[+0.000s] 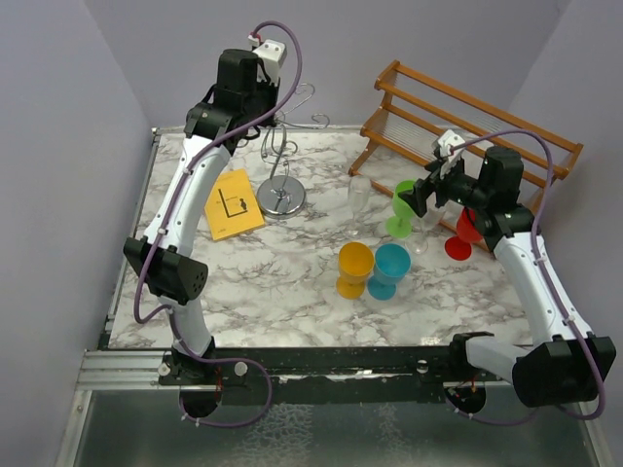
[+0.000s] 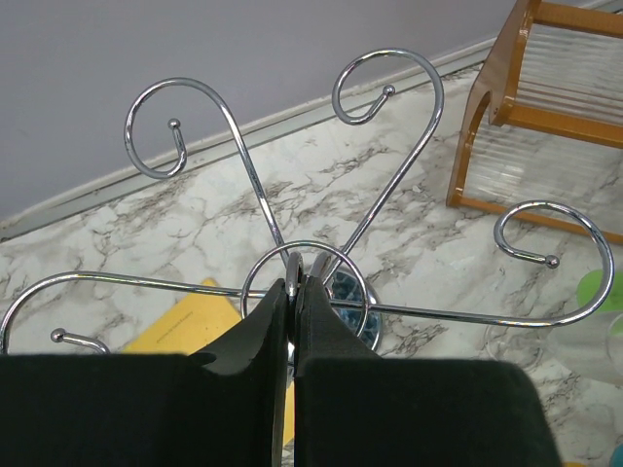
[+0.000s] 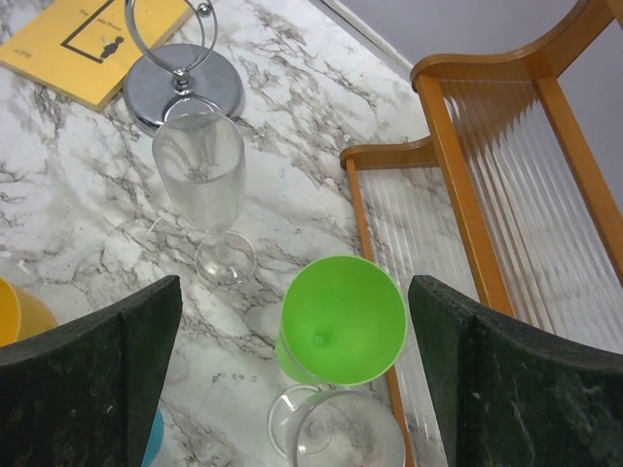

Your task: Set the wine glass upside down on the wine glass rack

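A green goblet (image 3: 343,316) stands on the marble surface (image 3: 78,195) between the right end effector's (image 3: 292,287) fingers. A wooden slatted rack (image 3: 506,195) sits just right, a yellow card (image 3: 92,39) far ahead-left, and an orange cup (image 1: 354,265) and blue cup (image 1: 391,263) left.

White arm links (image 1: 183,187), black joint housings (image 1: 237,74), looping purple cables (image 1: 299,56), black end effector fingers (image 3: 90,389)

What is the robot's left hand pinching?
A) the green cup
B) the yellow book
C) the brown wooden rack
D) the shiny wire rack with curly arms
D. In the left wrist view the left gripper has its fingers closed on the ring at the top of the wine glass rack, with the curly chrome arms spreading out around it.
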You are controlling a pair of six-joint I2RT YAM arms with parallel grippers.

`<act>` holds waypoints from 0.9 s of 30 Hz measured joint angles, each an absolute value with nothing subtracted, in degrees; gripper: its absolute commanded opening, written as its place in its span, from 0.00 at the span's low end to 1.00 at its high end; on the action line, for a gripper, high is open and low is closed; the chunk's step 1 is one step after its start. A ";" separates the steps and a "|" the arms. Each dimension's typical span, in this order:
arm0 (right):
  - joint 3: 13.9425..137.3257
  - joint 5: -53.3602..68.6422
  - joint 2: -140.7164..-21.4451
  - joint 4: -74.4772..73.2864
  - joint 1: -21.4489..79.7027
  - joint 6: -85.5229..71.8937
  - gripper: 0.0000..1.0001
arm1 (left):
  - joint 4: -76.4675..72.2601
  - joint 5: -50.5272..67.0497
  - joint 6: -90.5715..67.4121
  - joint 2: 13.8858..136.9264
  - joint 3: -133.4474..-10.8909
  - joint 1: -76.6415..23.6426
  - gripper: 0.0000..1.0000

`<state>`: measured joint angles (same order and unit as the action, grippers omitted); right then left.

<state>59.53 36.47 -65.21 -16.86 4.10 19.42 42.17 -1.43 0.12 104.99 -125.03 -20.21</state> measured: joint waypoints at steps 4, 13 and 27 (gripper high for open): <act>62.72 37.08 -66.24 -19.33 4.19 20.53 0.98 | 42.83 -0.58 0.19 104.99 -125.25 -19.88 0.00; 71.81 37.63 -69.71 -31.73 5.32 28.05 0.94 | 39.31 1.08 1.04 103.33 -121.43 -18.83 0.19; 76.69 33.47 -78.30 -35.55 12.64 24.82 0.71 | 31.77 1.45 5.19 99.48 -115.22 -18.44 0.46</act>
